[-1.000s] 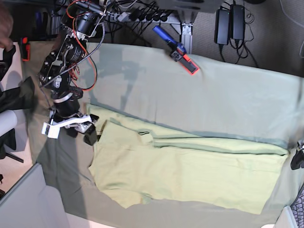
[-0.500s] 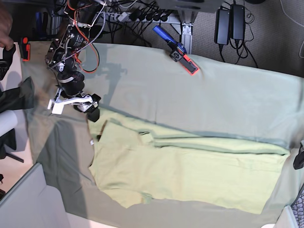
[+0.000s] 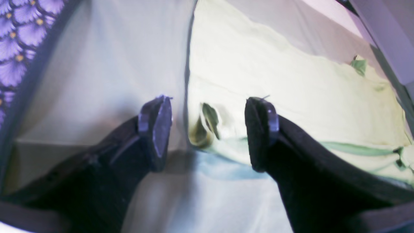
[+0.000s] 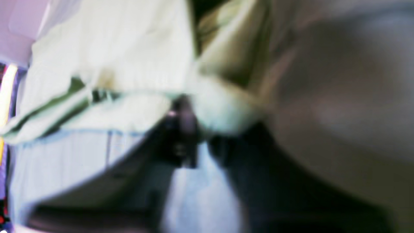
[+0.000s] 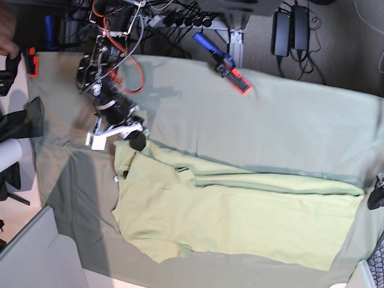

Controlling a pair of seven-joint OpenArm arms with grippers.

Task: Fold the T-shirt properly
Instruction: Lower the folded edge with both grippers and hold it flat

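Note:
The light yellow-green T-shirt (image 5: pixel 240 216) lies flat on the grey-green table cloth (image 5: pixel 270 120), its upper long edge folded in. My right gripper (image 5: pixel 135 141) sits at the shirt's upper left corner. In the blurred right wrist view the right gripper (image 4: pixel 182 129) has its jaws together, with a bunched edge of the T-shirt (image 4: pixel 113 64) at the fingertips. My left gripper (image 3: pixel 208 129) hangs open at the other end, a rumpled corner of the T-shirt (image 3: pixel 291 81) lying between its fingers. In the base view only a bit of the left gripper (image 5: pixel 376 197) shows at the right edge.
A blue and red tool (image 5: pixel 225 63) lies on the cloth's far edge. Power bricks (image 5: pixel 291 30) and cables sit on the floor behind. A grey panel (image 5: pixel 36 258) fills the lower left corner. A purple patterned surface (image 3: pixel 16 38) borders the table cloth (image 3: pixel 97 81).
My right arm has swung to the right, from beside the shirt's left edge to its upper left corner, and its jaws have closed there. The left arm has stayed still.

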